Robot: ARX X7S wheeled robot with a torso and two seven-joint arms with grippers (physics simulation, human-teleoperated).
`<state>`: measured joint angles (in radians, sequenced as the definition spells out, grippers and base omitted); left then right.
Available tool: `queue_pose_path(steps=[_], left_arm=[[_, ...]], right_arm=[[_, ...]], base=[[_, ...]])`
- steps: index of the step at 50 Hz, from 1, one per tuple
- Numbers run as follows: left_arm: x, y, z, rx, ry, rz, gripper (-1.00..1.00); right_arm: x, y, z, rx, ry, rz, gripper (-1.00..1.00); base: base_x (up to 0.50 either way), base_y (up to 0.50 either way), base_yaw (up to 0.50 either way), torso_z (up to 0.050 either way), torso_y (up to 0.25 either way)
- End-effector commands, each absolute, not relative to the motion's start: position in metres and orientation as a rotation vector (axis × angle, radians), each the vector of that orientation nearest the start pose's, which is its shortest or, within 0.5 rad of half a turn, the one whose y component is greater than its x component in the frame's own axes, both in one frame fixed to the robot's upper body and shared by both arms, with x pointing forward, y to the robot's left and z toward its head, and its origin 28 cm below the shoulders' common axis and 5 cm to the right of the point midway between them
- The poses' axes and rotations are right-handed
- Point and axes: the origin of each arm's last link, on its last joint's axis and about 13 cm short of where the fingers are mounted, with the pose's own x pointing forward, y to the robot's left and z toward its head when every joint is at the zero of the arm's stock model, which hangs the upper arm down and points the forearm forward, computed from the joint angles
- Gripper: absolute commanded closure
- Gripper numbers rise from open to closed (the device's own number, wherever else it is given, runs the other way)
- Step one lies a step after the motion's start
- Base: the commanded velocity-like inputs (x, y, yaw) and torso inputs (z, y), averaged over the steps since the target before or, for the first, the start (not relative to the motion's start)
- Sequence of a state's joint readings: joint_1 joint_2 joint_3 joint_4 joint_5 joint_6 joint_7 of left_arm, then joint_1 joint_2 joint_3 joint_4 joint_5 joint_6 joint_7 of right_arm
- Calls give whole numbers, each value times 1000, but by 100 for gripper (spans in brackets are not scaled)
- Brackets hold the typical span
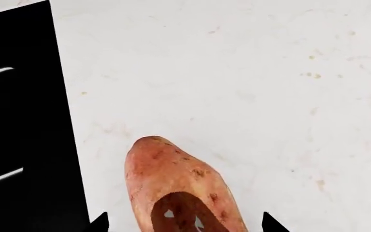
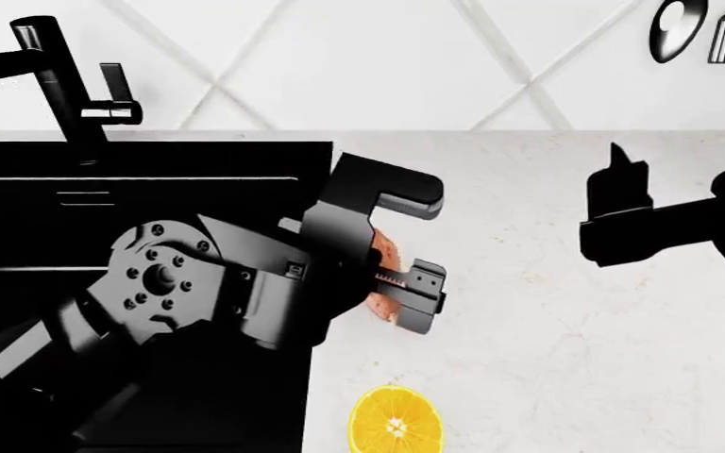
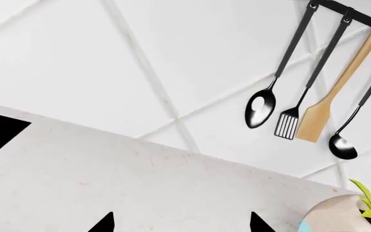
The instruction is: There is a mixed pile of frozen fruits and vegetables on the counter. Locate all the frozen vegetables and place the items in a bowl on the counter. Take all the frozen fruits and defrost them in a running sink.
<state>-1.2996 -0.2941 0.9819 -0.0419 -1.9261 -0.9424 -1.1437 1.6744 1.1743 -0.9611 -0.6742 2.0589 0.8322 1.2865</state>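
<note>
- Left gripper [image 2: 403,247] is sitting on the counter [image 2: 527,311] just beside the sink [image 2: 148,189] edge, its jaws spread, 1 finger on each side of the sweet potato [image 2: 388,253].
- Cannot tell whether the pads are touching the skin; in the left wrist view the fingertips [image 1: 98,224] are showing as 2 dark points well apart, with the sweet potato [image 1: 182,188] between them.
- Sweet potato is lying flat on the counter [image 1: 237,72], tapered end pointing away from the wrist; the black sink [image 1: 18,121] is running alongside it.
- In the head view the left arm is covering most of the sink and blocking all but a pink sliver of the sweet potato.
- Halved citrus [image 2: 396,422] is lying cut face up at 6 o'clock from the left gripper, near the sink edge, apart from the fingers.
- Black tap [image 2: 54,71] is standing at 10 o'clock, behind the sink.
- Right gripper [image 2: 617,203] is hanging at 3 o'clock above bare counter, jaws spread and holding nothing.
- Right wrist view: 4 utensils [image 3: 314,87] are hanging on a wall rail; a potted plant [image 3: 366,210] is showing at the frame corner.
</note>
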Motion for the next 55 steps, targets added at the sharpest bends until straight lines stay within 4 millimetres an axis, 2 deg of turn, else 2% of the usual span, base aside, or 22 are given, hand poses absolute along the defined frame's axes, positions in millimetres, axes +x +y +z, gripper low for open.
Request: queue_pose_path(steps=[1,2,3,13,19,28,38,45,52,55], left_arm=[[269,105,241,197,671,-405,-100],[269,105,241,198,671,-405,-100],[269,105,241,198,671,-405,100],[267,106,239,209,670,-398,100],[265,110,246,211,645,-383,100],[247,126,295,156,499,-360,100],[224,147,334,150,346,-315,100],[201,161,359,187,243,-290,100],[167,183,386,213,137,-238,100],[156,193,391,219,105,-210,100]], right_arm=[[165,-147,321,-322,83,-85,-100],[165,-147,321,-322,84,-85,-100],[165,-147,321,-322,84,-85,-100],[165,-147,319,-323,88,-83,-100],[166,-147,318,-324,89,-82,-100],[165,-144,322,-312,82,-77,-100],[160,-141,328,-297,62,-43,-100],[153,-137,337,-267,40,8,-100],[150,-130,341,-250,41,53,-100],[148,-127,344,-211,49,83,-100]], base=[[0,0,0,0,0],[0,0,0,0,0],[0,0,0,0,0],[0,0,0,0,0],[0,0,0,0,0],[0,0,0,0,0],[0,0,0,0,0],[0,0,0,0,0],[0,0,0,0,0],[0,0,0,0,0]])
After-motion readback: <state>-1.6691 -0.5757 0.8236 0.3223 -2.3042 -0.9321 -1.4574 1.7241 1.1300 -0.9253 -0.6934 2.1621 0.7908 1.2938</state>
